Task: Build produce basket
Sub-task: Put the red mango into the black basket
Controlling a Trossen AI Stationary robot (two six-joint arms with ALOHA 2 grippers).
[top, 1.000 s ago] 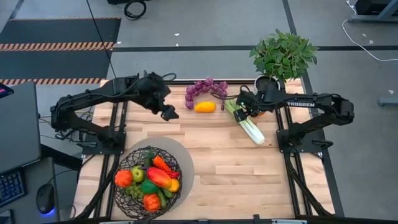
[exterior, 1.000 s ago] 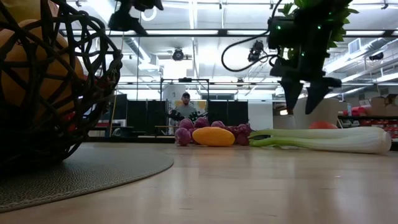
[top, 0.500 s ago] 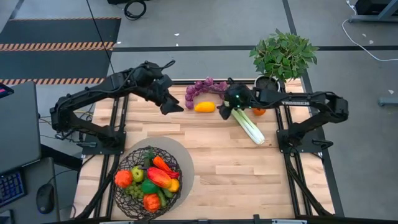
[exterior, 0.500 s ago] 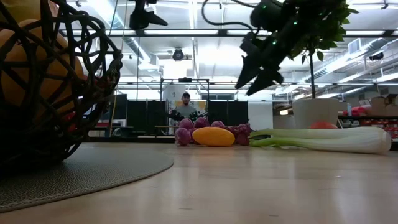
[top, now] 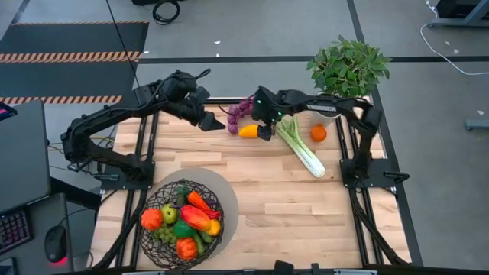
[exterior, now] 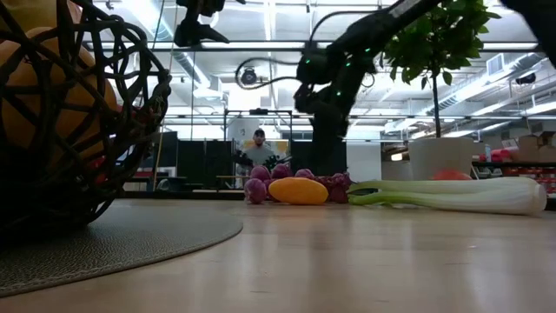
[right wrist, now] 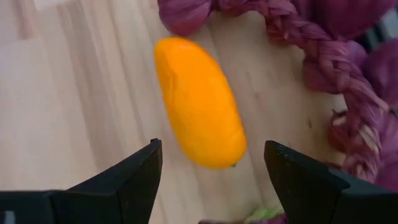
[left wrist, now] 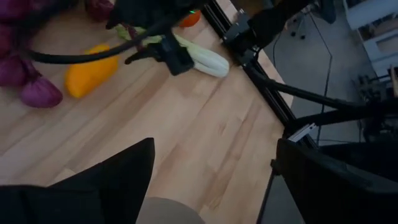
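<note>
The dark wire basket (top: 182, 224) stands on a round grey mat (top: 221, 187) at the near left and holds several toy fruits and vegetables. At the far edge a yellow-orange oblong fruit (top: 251, 131) lies beside a purple bunch (top: 244, 108), a celery stalk (top: 300, 145) and an orange (top: 318, 133). My right gripper (right wrist: 212, 149) hangs open just above the yellow fruit (right wrist: 199, 102), one finger on each side, touching nothing. My left gripper (top: 214, 124) is open in the air, to the left of the purple bunch.
A leafy potted plant (top: 348, 69) stands at the far right corner, behind the orange. Bare wooden tabletop (top: 306, 214) stretches across the middle and the near right. In the low view a person (exterior: 258, 148) shows far off in the room.
My right gripper has swung from above the celery's top toward the table's left, rolling its wrist, and now hangs over the yellow fruit. My left gripper has drifted a little toward the far edge. Nothing on the table has moved.
</note>
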